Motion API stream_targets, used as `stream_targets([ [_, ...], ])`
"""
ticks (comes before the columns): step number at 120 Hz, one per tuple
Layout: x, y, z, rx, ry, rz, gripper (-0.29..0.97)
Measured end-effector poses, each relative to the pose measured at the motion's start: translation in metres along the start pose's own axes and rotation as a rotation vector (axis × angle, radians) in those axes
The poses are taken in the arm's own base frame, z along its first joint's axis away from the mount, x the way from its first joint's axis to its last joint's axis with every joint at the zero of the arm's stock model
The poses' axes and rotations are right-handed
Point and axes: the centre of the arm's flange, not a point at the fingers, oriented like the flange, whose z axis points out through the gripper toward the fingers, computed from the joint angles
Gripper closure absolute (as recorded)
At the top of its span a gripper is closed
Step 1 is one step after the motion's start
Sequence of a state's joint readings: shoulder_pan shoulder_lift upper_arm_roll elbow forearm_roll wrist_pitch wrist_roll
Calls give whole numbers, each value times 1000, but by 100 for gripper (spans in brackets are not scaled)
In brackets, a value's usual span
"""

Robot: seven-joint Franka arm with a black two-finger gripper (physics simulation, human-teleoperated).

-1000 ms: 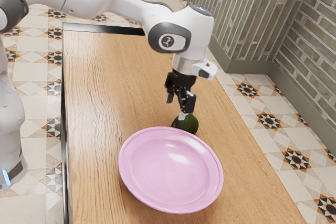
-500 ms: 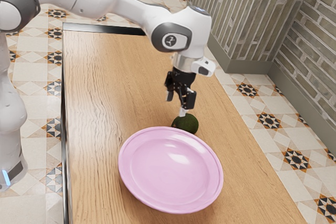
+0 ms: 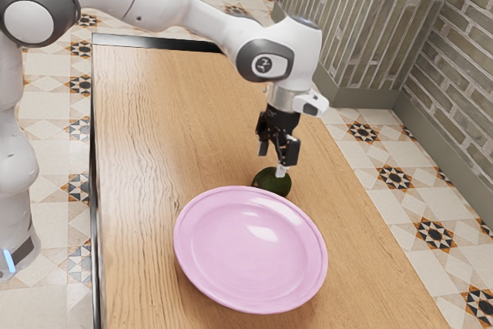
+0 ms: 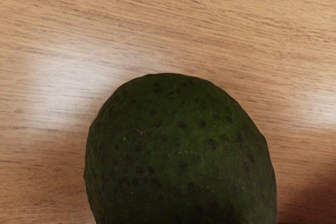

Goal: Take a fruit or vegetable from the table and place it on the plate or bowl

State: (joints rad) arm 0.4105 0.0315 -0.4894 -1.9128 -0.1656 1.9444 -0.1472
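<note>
- Risk 1: avocado (image 3: 272, 183) is rounded and bumpy-skinned; an off-centre squeeze could pop it out sideways, and it would roll along the table (image 3: 154, 136).
- Risk 2: avocado sits just beside the far rim of the pink plate (image 3: 248, 250), possibly touching it. A low descent on the plate side could clip the rim and shove the plate.
- Risk 3: pressing down too far would jam the fruit into the wood and skid it instead of gripping it.
- Risk 4: a shallow grip on the top cap alone looks weak; the fruit could drop short of the plate during the carry.
- Gripper (image 3: 282, 166) state: cannot tell whether it is released or clenched from this side angle. It looks to be grasping nothing, judging by the avocado sitting on the table.
- Avocado vs gripper: directly under the hand, gripper tip right at the fruit's top, a touch toward the exterior view's right of its centre. Contact or a small gap, cannot tell.
- Wrist view: avocado (image 4: 181, 156) looms close below the hand, bare wood around it.
- Judgement: 1 fruit, 1 plate, pick not yet done, placement not started.
</note>
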Motion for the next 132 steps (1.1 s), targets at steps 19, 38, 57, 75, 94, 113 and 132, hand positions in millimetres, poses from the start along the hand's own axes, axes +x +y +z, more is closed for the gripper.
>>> stream_targets([
  [19, 5, -2, 11, -8, -19, 7, 0],
  [38, 6, 19, 19, -12, -31, 54, 0],
  [57, 11, 8, 25, -8, -40, 44, 0],
  [75, 18, 4, 42, -17, -61, 42, 0],
  [94, 23, 13, 48, -24, -62, 63, 0],
  [113, 26, 14, 60, -30, -79, 62, 8],
  [132, 27, 15, 59, -26, -73, 62, 24],
])
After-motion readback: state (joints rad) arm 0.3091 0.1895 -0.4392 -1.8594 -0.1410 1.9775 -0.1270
